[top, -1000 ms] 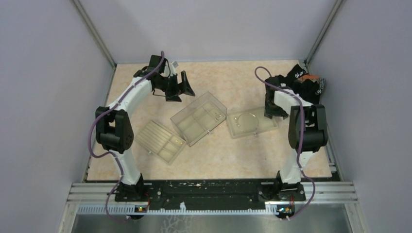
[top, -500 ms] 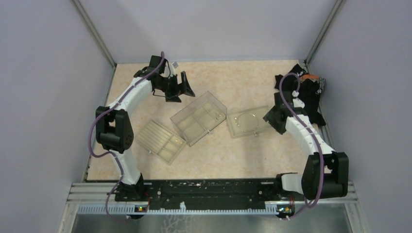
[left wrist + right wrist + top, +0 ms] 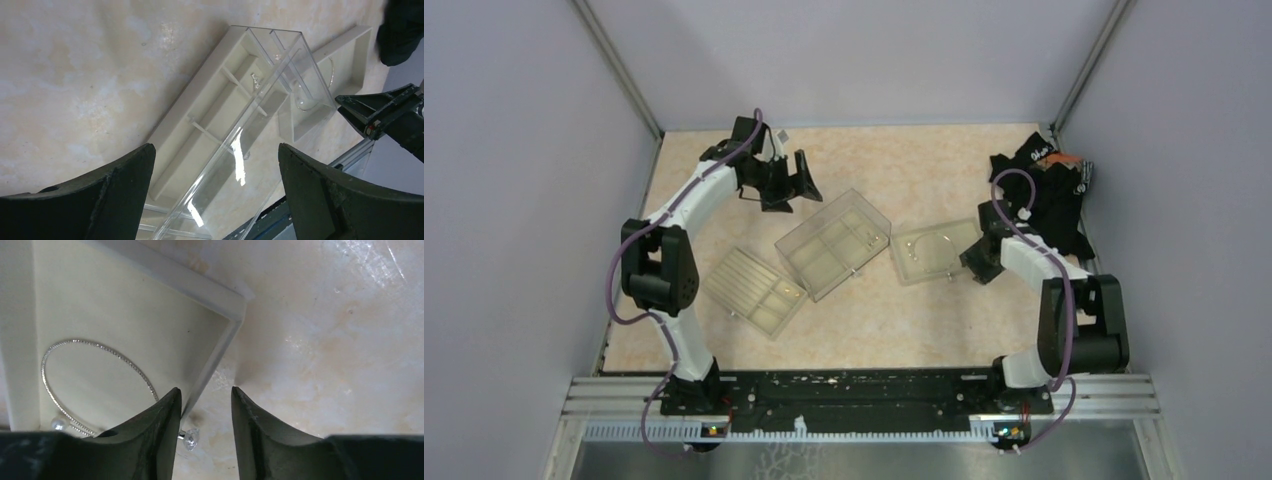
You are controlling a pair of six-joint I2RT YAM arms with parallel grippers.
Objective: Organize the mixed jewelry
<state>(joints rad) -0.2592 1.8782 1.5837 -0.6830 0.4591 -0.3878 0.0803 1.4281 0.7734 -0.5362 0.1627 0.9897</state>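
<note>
Right gripper (image 3: 204,390) hovers at the corner of the shallow tray (image 3: 125,305), fingers a narrow gap apart and clamped on nothing. The silvery loop (image 3: 135,371) lies flat inside that tray, at 9 o'clock from the fingers, with a pale bead (image 3: 59,424) at its lower end. A small crystal knob is fixed to the outside of the tray wall, at 6 o'clock from the corner — the tray itself is probably your pick. To do it well, centre the tray wall between the pads, descend straight, and keep the inner finger off the wall so the tray does not skid. Left gripper (image 3: 215,147) is spread wide at 11 o'clock of the clear-lidded box (image 3: 220,110) — leave it clear.
</note>
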